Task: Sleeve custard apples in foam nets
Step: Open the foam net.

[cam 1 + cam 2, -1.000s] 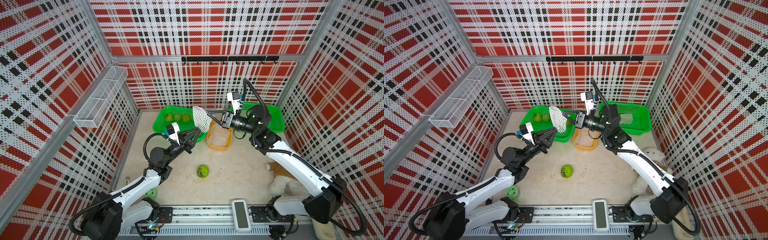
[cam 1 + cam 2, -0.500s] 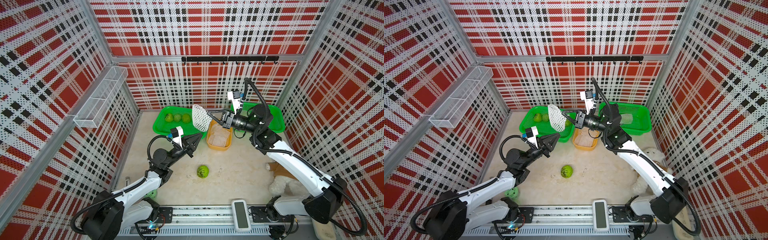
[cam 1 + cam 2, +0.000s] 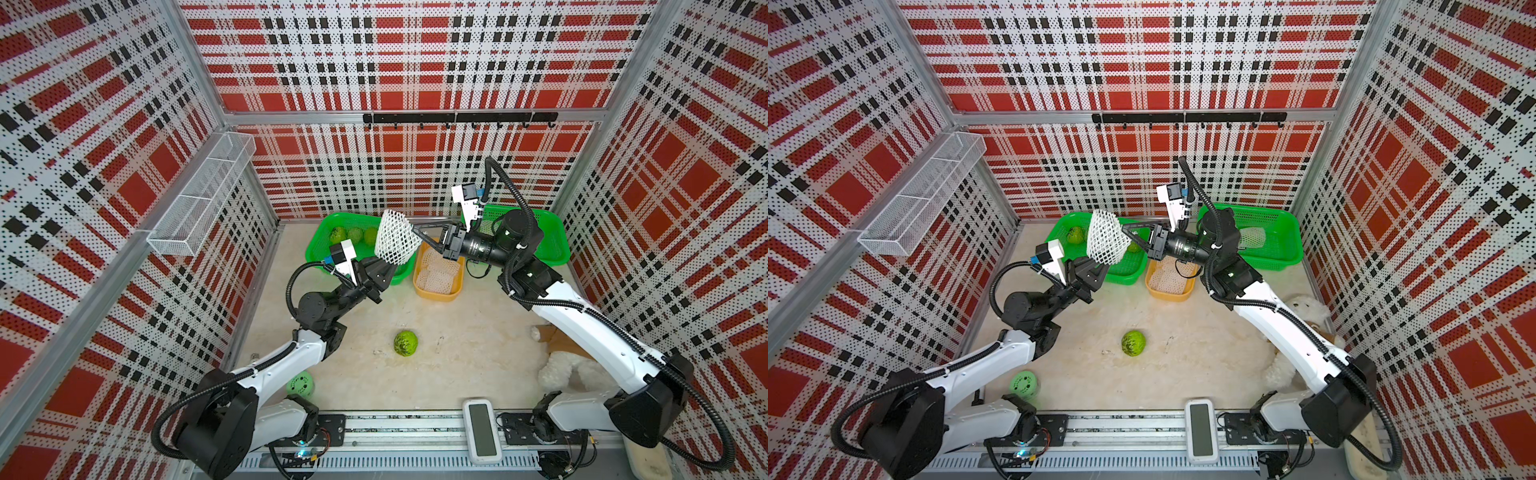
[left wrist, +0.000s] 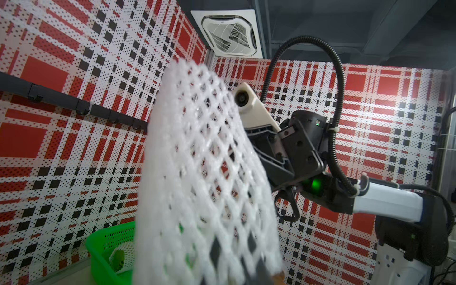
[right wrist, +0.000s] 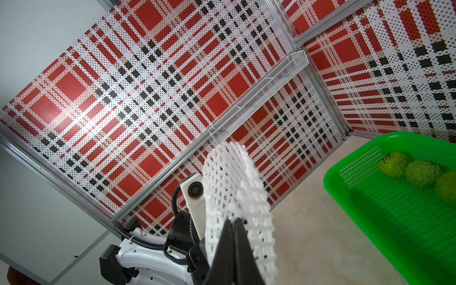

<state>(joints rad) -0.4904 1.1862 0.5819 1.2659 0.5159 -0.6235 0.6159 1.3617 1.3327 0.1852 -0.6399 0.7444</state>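
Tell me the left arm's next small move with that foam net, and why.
Probably spread the left gripper's fingers at the near edge of the foam net to open the mouth. The right gripper is shut on the opposite edge, and the net looks flattened.

Bright, even light — foam net (image 4: 197,172) blurred, edges bowed.

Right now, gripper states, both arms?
Left gripper: at lower edge of the foam net, grip cannot be told.
Right gripper: closed, holding the foam net.
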